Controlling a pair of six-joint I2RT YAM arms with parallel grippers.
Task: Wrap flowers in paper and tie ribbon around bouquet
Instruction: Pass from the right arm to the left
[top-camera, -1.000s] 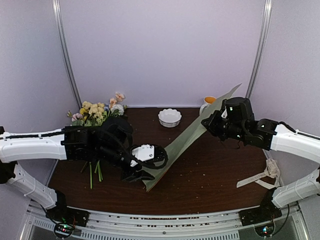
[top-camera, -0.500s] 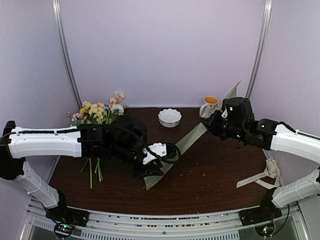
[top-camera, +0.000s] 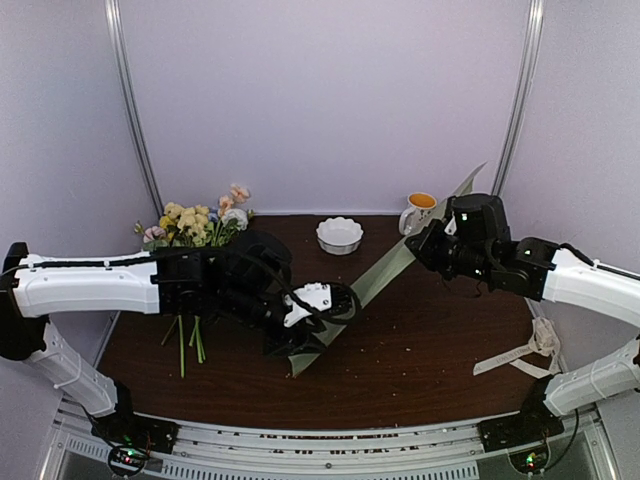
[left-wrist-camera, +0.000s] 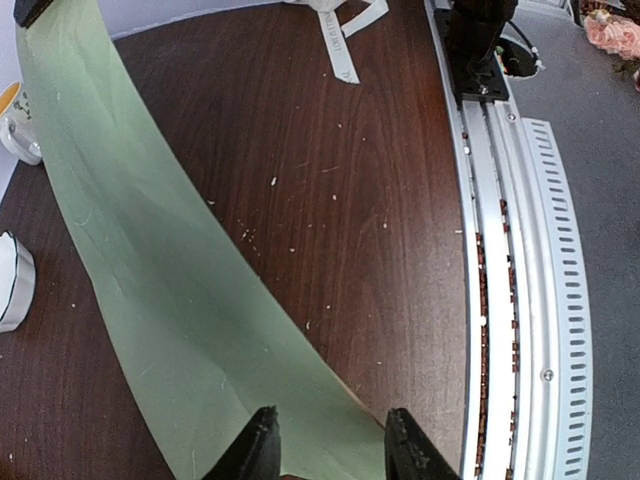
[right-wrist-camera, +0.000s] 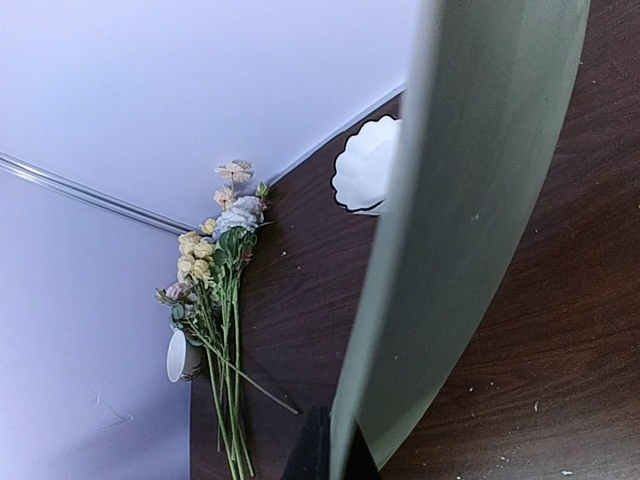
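The sage-green paper (top-camera: 385, 275) stretches as a long strip from the table's front middle up to the right. My right gripper (top-camera: 414, 246) is shut on its upper edge and holds that end in the air; in the right wrist view the paper (right-wrist-camera: 470, 200) runs out from the pinched jaws (right-wrist-camera: 345, 445). My left gripper (top-camera: 312, 338) hovers over the paper's near corner (left-wrist-camera: 330, 445), open, with a fingertip (left-wrist-camera: 258, 445) at each side. The flowers (top-camera: 195, 228) lie at the back left, stems pointing toward me. The cream ribbon (top-camera: 520, 352) lies at the right edge.
A white scalloped bowl (top-camera: 340, 235) and a mug with an orange inside (top-camera: 419, 207) stand at the back. A white cup (right-wrist-camera: 178, 355) lies beside the flower stems (right-wrist-camera: 222, 400). The metal rail (left-wrist-camera: 510, 300) runs along the table's near edge.
My left arm has reached further right, bringing its gripper over the paper's near corner. The paper strip now looks narrower. The right arm has held still.
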